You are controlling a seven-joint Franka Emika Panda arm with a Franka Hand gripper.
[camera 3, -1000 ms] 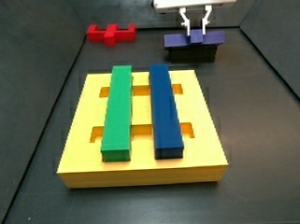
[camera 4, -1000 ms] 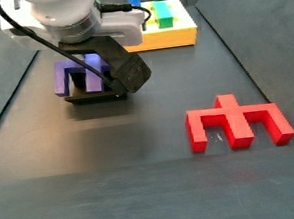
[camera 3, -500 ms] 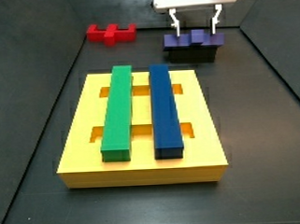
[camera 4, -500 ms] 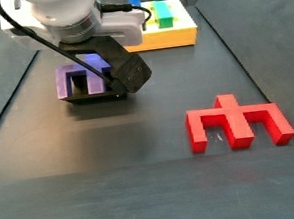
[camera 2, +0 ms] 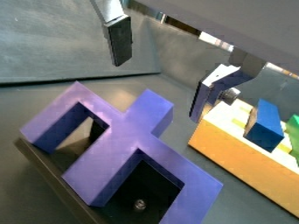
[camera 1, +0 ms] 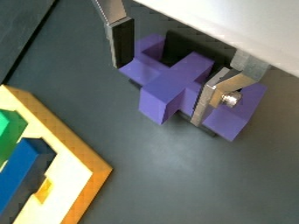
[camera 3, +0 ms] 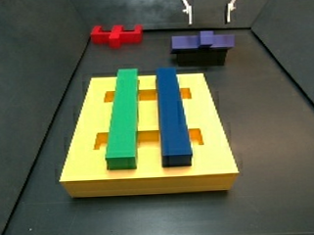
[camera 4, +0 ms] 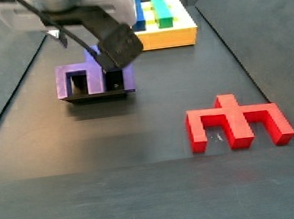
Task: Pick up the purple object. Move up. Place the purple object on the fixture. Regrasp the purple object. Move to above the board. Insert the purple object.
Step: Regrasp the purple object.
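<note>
The purple object (camera 3: 203, 39) lies tilted on top of the black fixture (camera 3: 200, 58) at the back right of the floor; it also shows in a side view (camera 4: 95, 80) on the fixture (camera 4: 97, 98). My gripper (camera 3: 209, 3) hangs well above it, open and empty. In both wrist views the fingers (camera 1: 121, 39) (camera 2: 118, 39) stand apart on either side of the purple object (camera 1: 176, 83) (camera 2: 111, 144), clear of it. The yellow board (camera 3: 148, 161) with its green bar (camera 3: 122, 111) and blue bar (camera 3: 173, 114) lies in front.
A red piece (camera 3: 117, 34) of similar shape lies at the back left, also seen in a side view (camera 4: 239, 122). The board's corner shows in both wrist views (camera 1: 70, 188) (camera 2: 233, 157). Dark walls enclose the floor.
My gripper has opened, let go of the purple object and risen straight up. The purple object stays on the fixture.
</note>
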